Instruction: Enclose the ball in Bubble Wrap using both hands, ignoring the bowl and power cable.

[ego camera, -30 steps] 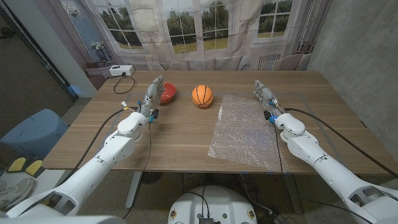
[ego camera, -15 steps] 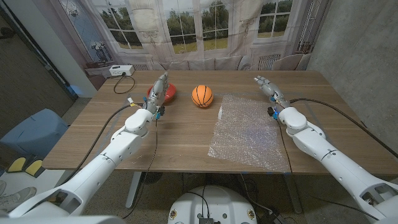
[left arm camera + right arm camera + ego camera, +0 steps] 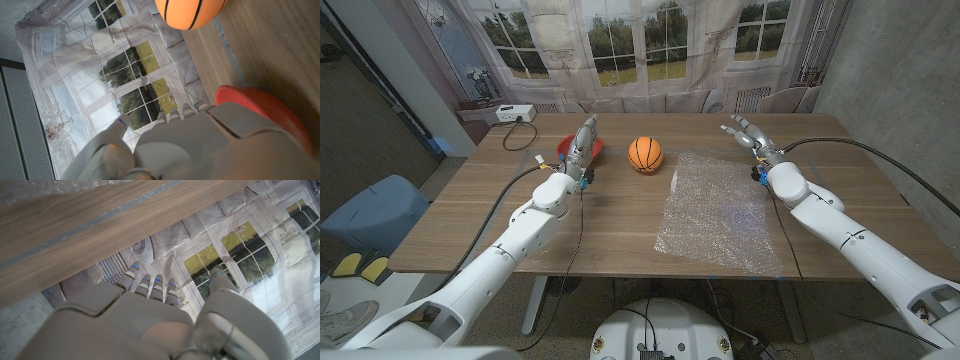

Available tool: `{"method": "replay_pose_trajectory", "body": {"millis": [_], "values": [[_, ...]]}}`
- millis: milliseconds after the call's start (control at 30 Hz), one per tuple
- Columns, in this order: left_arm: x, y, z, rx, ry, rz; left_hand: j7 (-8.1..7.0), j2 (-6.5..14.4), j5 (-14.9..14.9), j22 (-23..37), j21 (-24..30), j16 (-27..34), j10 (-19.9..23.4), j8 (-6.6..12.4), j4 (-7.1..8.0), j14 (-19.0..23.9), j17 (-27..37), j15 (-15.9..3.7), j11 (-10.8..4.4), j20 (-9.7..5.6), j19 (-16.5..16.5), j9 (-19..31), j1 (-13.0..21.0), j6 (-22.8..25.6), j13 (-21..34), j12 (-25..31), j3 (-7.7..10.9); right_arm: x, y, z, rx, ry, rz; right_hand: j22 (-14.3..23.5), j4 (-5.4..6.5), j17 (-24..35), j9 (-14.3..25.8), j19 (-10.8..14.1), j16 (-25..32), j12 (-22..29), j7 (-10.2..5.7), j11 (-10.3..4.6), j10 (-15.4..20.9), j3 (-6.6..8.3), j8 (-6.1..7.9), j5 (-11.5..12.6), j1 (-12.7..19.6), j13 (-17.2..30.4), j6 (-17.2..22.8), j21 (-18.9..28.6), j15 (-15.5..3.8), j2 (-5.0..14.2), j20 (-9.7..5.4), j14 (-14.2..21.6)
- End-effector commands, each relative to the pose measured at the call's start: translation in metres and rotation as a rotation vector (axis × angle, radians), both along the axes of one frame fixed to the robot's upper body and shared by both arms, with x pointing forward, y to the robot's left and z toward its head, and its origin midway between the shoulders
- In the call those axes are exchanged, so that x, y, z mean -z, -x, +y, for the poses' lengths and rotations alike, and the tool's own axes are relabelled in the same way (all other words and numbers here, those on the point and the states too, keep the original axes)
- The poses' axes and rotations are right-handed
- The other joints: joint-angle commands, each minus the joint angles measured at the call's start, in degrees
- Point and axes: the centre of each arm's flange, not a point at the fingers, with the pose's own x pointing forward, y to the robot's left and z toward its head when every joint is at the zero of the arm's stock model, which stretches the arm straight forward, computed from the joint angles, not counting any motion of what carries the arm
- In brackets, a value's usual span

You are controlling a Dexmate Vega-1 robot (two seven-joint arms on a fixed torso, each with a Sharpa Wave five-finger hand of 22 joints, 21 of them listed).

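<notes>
Left to right: the left hand [image 3: 583, 139] hovers over the red bowl [image 3: 590, 150], fingers straight and close together, holding nothing. The orange ball [image 3: 645, 154] rests on the wooden table [image 3: 600, 225], just beside the sheet of Bubble Wrap [image 3: 717, 212]. The right hand [image 3: 748, 135] is raised past the sheet's far right corner, fingers spread and empty.

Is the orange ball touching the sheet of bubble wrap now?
Apart. In the head view the ball sits on bare wood, and a strip of table shows between it and the near edge of the bubble wrap.
</notes>
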Motion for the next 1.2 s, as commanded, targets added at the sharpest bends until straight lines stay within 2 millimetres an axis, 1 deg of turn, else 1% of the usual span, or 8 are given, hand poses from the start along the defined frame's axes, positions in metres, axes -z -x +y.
{"method": "replay_pose_trajectory", "body": {"millis": [33, 133, 333, 367, 700, 900, 933, 1200], "values": [[-0.004, 0.015, 0.013, -0.051, -0.026, -0.018, -0.68, 2.73, 0.22, 0.35, 0.17, 0.15, -9.1, 0.07, 0.02, -12.52, 0.18, 0.98, 0.81, 2.55, -7.16, 0.25, 0.57, -6.5, 0.34, 0.74, -0.42, -0.009, 0.005, 0.034, 0.109, 0.182, -0.046, 0.11, -0.15, 0.28, 0.11, 0.42, 0.46, 0.33, -0.18, -0.27, 0.45, -0.18, -0.09, -0.33, -0.09, 0.3, -0.27, 0.48, 0.1, -0.34, 0.97, 0.99], [-0.005, 0.02, 0.019, -0.057, -0.031, -0.022, -0.82, 2.68, 0.23, 0.38, 0.15, 0.14, -8.95, 0.04, 0.02, -12.47, 0.2, 1.21, 0.98, 2.89, -7.21, 0.26, 0.56, -6.32, 0.36, 0.75, -0.48, -0.008, 0.006, 0.043, 0.11, 0.206, -0.043, 0.13, -0.14, 0.34, 0.13, 1.04, 0.67, 0.42, -0.22, -0.32, 0.81, -0.28, -0.15, -0.3, -0.13, 0.34, -0.38, 0.65, 0.19, -0.25, 0.82, 1.64], [-0.003, 0.029, 0.029, -0.069, -0.033, -0.029, -0.98, 2.63, 0.26, 0.43, 0.15, 0.13, -8.51, -0.01, 0.03, -12.33, 0.23, 1.35, 1.07, 3.32, -7.23, 0.28, 0.55, -6.09, 0.4, 0.85, -0.58, -0.007, 0.013, 0.063, 0.153, 0.273, -0.069, 0.14, -0.14, 0.38, 0.14, 1.26, 0.68, 0.52, -0.04, -0.48, 1.19, -0.26, -0.13, -0.26, -0.06, 0.37, -0.32, 0.67, -0.05, 0.03, 0.59, 1.79], [-0.001, 0.032, 0.032, -0.07, -0.032, -0.029, -0.95, 2.62, 0.26, 0.43, 0.18, 0.14, -8.46, -0.02, 0.03, -12.3, 0.23, 1.36, 1.11, 3.39, -7.16, 0.28, 0.54, -6.05, 0.41, 0.86, -0.59, -0.006, 0.014, 0.069, 0.158, 0.294, -0.071, 0.14, -0.14, 0.39, 0.15, 1.27, 0.68, 0.54, 0.01, -0.44, 1.24, -0.26, -0.12, -0.25, -0.05, 0.38, -0.3, 0.67, -0.11, 0.06, 0.54, 1.82], [0.01, 0.041, 0.044, -0.066, -0.029, -0.018, -1.06, 2.61, 0.31, 0.5, 0.25, 0.14, -7.97, -0.16, 0.07, -12.1, 0.26, 1.57, 1.33, 3.72, -7.01, 0.3, 0.52, -5.91, 0.47, 0.94, -0.71, -0.003, 0.015, 0.093, 0.199, 0.401, -0.065, 0.16, -0.21, 0.42, 0.17, 1.64, 0.67, 0.53, 0.27, -0.82, 1.46, -0.27, 0.17, -0.21, 0.11, 0.43, 0.54, 0.69, -0.64, 0.34, 0.23, 2.01], [0.015, 0.045, 0.05, -0.065, -0.027, -0.014, -1.16, 2.66, 0.36, 0.54, 0.29, 0.1, -7.9, -0.25, 0.11, -12.1, 0.28, 1.61, 1.46, 3.91, -6.93, 0.31, 0.49, -5.88, 0.5, 0.91, -0.77, -0.003, 0.004, 0.105, 0.203, 0.482, 0.014, 0.16, -0.41, 0.42, 0.2, 1.81, 0.34, 0.12, 0.49, -0.8, 0.66, -0.26, -0.04, -0.18, 0.45, 0.48, 0.16, 0.61, -1.17, 0.55, -0.32, 1.52], [0.016, 0.046, 0.051, -0.066, -0.026, -0.011, -1.17, 2.67, 0.36, 0.54, 0.31, 0.09, -7.87, -0.26, 0.12, -12.11, 0.28, 1.65, 1.47, 3.92, -6.88, 0.31, 0.49, -5.86, 0.51, 0.91, -0.78, -0.003, 0.002, 0.106, 0.195, 0.483, 0.027, 0.16, -0.41, 0.45, 0.22, 1.16, 0.08, -0.15, 0.43, -1.27, 0.01, -0.44, -0.21, -0.2, 0.38, 0.5, -0.27, 0.29, -0.96, 0.48, -0.58, 0.95], [0.021, 0.047, 0.056, -0.063, -0.022, -0.005, -1.38, 2.71, 0.42, 0.59, 0.22, -0.01, -8.14, -0.49, 0.17, -12.26, 0.31, 1.62, 1.4, 4.12, -7.12, 0.32, 0.45, -6.14, 0.55, 0.71, -0.87, 0.002, -0.008, 0.111, 0.234, 0.529, 0.089, 0.17, -0.05, 0.61, 0.27, 0.74, -0.13, -0.51, 0.59, -1.1, -0.99, -1.04, -0.6, -0.27, -0.41, 0.57, -1.44, 0.06, -0.87, 0.3, -0.63, 0.32]]}}
